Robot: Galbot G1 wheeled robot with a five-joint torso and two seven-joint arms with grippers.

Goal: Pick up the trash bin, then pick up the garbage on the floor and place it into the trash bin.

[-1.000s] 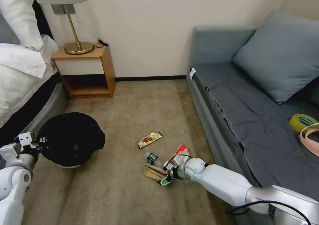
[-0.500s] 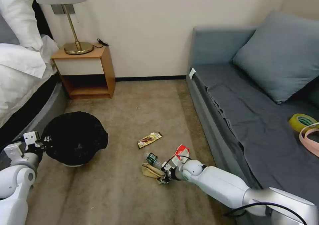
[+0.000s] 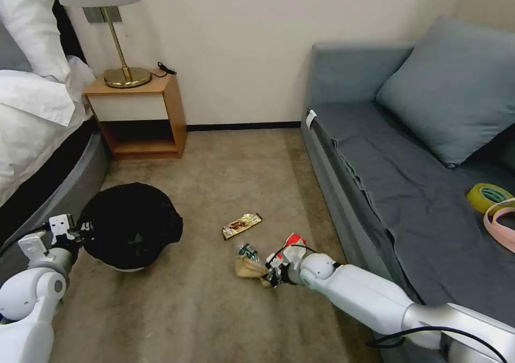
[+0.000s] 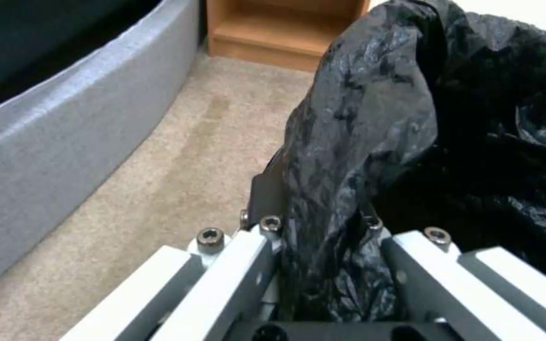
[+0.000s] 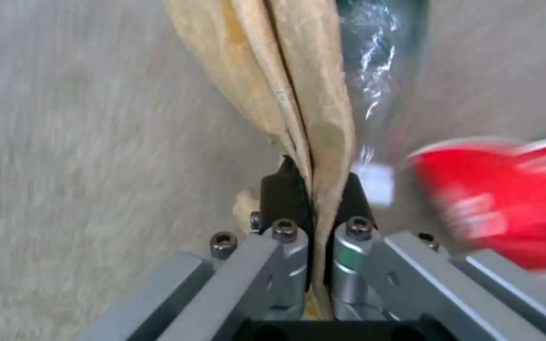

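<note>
Tan paper is pinched between the fingers (image 5: 279,194) of the right gripper (image 5: 314,189): in the right wrist view the two dark pads are pressed nearly together on the folded tan paper scrap (image 5: 286,85), which rises from them toward the top of the frame. Beside it that view shows the blurred clear bottle (image 5: 374,61) at upper right and the red-and-white packet (image 5: 507,199) at right, details the head view gives only small.

In the head view the right gripper (image 3: 271,274) is low at centre of the frame, just above the carpet, with the scrap (image 3: 248,267), the bottle (image 3: 247,251) and the packet (image 3: 292,245) bunched around it. The gold-brown snack wrapper (image 3: 242,225) lies apart, just above them.

The left gripper (image 4: 323,227) is clamped on the black liner at the rim of the trash bin (image 4: 450,118); the left wrist view shows the plastic bunched between its narrowly spaced fingers. In the head view the left gripper (image 3: 72,231) is at lower left, and the bin (image 3: 131,226) hangs tilted there, near the grey bed base (image 3: 59,191).
</note>
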